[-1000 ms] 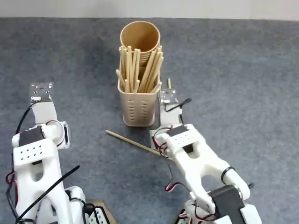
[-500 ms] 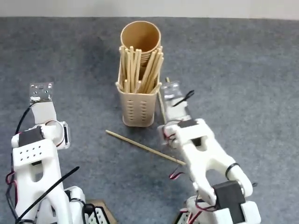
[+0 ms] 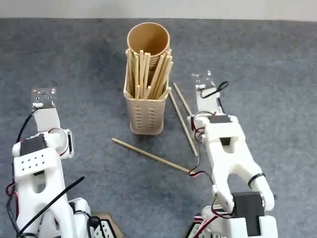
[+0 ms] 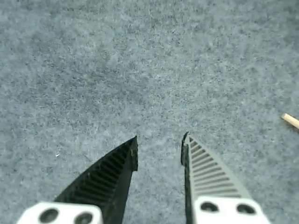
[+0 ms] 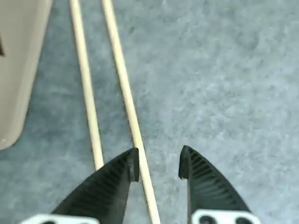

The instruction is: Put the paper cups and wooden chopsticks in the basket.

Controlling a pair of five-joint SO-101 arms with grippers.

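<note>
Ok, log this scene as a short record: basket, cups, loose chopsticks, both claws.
basket: upright on the carpet, full of chopsticks
paper cups: stacked at the basket's far end; inside or behind it, cannot tell
loose chopsticks: three on the carpet, one in front of the basket, a pair beside it on the right arm's side
left claw: open over bare carpet, holding nothing
right claw: open above the pair, holding nothing

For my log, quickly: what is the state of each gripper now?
Left gripper: open, holding nothing.
Right gripper: open, holding nothing.
</note>
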